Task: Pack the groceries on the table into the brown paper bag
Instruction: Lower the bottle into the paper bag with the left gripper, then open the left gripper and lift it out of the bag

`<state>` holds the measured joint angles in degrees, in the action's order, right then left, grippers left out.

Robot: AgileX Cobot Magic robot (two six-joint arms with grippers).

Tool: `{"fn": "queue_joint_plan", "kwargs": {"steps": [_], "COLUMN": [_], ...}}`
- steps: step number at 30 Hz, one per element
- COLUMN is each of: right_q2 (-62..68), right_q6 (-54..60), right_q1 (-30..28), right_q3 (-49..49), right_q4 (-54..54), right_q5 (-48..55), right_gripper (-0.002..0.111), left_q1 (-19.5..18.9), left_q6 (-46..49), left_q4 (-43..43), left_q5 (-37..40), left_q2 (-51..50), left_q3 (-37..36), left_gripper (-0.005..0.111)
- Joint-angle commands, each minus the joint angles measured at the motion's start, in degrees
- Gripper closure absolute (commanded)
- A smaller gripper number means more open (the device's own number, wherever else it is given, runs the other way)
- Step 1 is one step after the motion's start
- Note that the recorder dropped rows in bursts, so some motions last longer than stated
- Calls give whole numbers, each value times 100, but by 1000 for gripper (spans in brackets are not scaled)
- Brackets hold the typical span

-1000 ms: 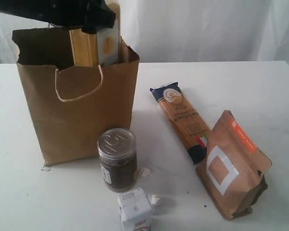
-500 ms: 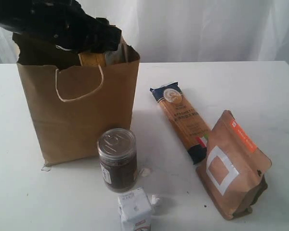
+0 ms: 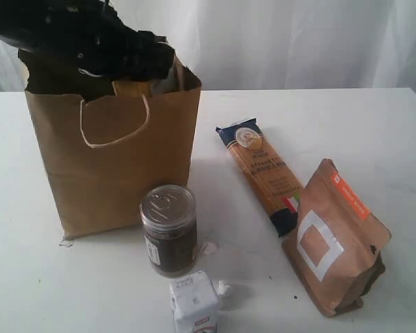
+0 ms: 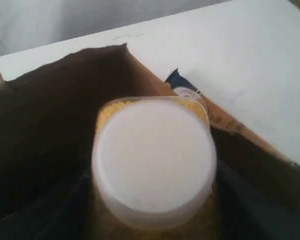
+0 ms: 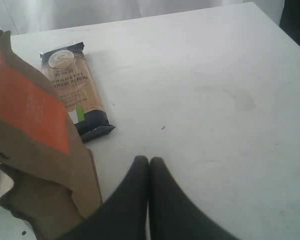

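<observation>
Left pincer [image 3: 140, 61] grasping yellow-grain bottle [image 4: 154, 155] at the mouth of the brown paper bag [image 3: 118, 166] — right pincer [image 5: 149, 175] clenched, empty, over the desk [image 5: 215, 90], beside brown orange-labelled pouch [image 5: 35, 130]

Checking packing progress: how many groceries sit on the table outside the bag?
4: dark jar before the bag, white carton nearest the camera, spaghetti packet mid-table, brown pouch right. Others may be hidden inside.

Upright in brown paper bag [image 3: 125, 173] — yellow-grain bottle [image 4: 152, 155].

Exterior view looks down across the table [image 3: 374, 125]; both wrist views hover close (all share the spaghetti packet [image 5: 72, 87]).
</observation>
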<state>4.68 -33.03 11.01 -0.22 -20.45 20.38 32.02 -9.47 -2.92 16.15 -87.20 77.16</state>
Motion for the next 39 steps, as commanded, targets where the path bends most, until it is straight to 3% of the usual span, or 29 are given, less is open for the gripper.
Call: {"fn": "queue_joint_plan", "kwargs": {"steps": [1, 16, 19, 26, 29, 33, 39], "right_q2": [-15, -15, -15, -15, -15, -15, -15], "right_q6": [-22, -22, -22, -22, -22, -22, -22], "right_q1": [-17, -17, -17, -17, -17, -17, -17], "right_q3": [22, 22, 22, 22, 22, 22, 22], "right_q4": [-42, -42, -42, -42, -42, -42, -42], "right_q5": [-77, -77, -77, -77, -77, -77, -77], "right_gripper": [108, 108, 108, 108, 108, 108, 108], "left_q1": [2, -84, -84, -84, -84, -84, -84], "left_q6": [563, 647, 673, 616, 602, 602, 500], "left_q4": [82, 82, 82, 82, 55, 44, 33], "left_q5": [239, 790, 782, 792, 792, 792, 805], "left_q2": [365, 385, 385, 385, 385, 385, 445], "left_q3": [58, 58, 58, 58, 58, 58, 58], "left_gripper": [107, 105, 91, 38, 21, 13, 12]}}
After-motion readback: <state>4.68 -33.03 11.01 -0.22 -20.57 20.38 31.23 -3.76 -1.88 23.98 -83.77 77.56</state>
